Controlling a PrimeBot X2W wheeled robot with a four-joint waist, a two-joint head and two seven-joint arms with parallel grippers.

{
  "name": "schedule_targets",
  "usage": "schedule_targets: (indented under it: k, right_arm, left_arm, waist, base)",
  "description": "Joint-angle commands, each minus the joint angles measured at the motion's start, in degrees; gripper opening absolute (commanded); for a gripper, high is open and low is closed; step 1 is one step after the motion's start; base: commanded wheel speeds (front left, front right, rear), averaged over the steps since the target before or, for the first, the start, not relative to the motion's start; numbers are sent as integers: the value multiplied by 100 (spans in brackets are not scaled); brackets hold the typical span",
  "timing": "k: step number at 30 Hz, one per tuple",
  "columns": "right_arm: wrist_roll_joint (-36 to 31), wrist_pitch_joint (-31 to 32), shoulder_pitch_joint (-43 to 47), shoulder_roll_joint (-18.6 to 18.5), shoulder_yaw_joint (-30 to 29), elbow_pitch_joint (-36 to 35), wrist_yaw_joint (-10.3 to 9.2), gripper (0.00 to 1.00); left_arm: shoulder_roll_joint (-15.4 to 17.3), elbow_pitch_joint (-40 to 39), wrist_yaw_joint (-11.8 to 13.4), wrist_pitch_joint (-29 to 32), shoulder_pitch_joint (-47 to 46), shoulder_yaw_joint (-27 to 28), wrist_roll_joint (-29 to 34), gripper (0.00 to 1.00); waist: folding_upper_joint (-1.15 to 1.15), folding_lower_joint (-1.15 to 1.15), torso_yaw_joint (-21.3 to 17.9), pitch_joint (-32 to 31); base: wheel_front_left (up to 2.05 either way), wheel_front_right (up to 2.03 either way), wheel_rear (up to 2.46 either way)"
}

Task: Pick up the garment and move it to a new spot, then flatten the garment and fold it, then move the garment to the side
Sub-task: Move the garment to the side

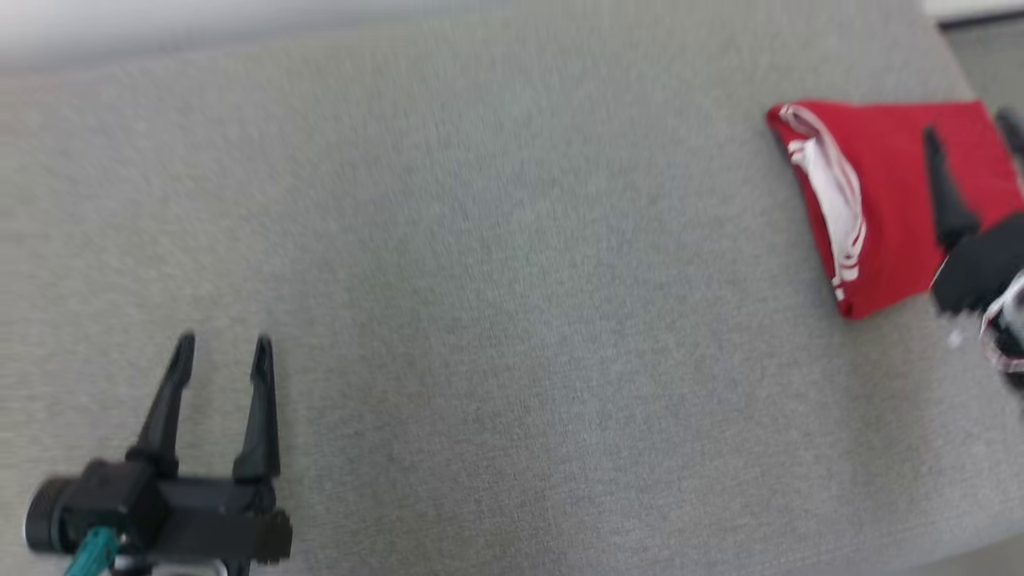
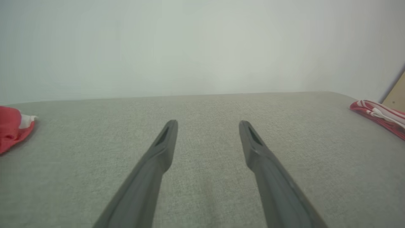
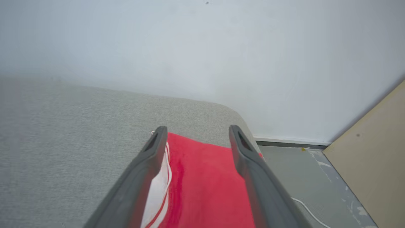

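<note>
Fingers (image 1: 168,400) of the left gripper (image 1: 224,342) are held spread apart above the grey cloth-covered surface (image 1: 512,280), at its near left. Nothing is gripped or touched by them. At the left margin of the left wrist view a crumpled red and white cloth (image 2: 12,126) is seen lying on the same surface; what it is cannot be told.

Far to the right, near the surface's far right corner, the garment (image 1: 896,200) is laid as a compact red rectangle, with a white striped edge turned toward the middle. Over it the right gripper (image 3: 197,129) is held with its fingers parted, one toward each side of the red panel. No cloth is pinched between them, though whether the tips brush the fabric cannot be told.

From this lie the picking up, flattening and folding are judged done. The shift to the side is judged made as well, since the folded piece is set close by the right edge. Little is judged to be left beyond the right arm being drawn clear, and perhaps the fold being checked for neatness.
</note>
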Motion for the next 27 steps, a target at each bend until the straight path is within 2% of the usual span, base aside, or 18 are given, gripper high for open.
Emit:
schedule_targets:
  k: [1, 10, 21, 27]
  right_arm:
    - [52, -101, 224, 13, 10, -81, -17, 100]
    - [337, -417, 1659, 471, 9, -810, -17, 100]
    - [491, -461, 2826, 933, 229, -1155, -17, 100]
    - [479, -515, 3163, 1063, 59, -1133, -17, 100]
  left_arm:
    - [-33, 22, 2, -2, 189, 43, -70, 100]
    - [-208, 129, 32, -1, 1163, 421, -151, 100]
    - [-302, 141, 44, -2, 1547, 581, -142, 100]
    - [-321, 266, 17, -2, 1521, 516, -130, 100]
  waist:
    - [0, 1, 185, -751]
    - [0, 1, 332, -1714]
    - [0, 1, 489, -2060]
    - [0, 1, 600, -2136]
  base:
    - [0, 0, 0]
    - [0, 0, 0]
    - [0, 0, 0]
    - [0, 0, 0]
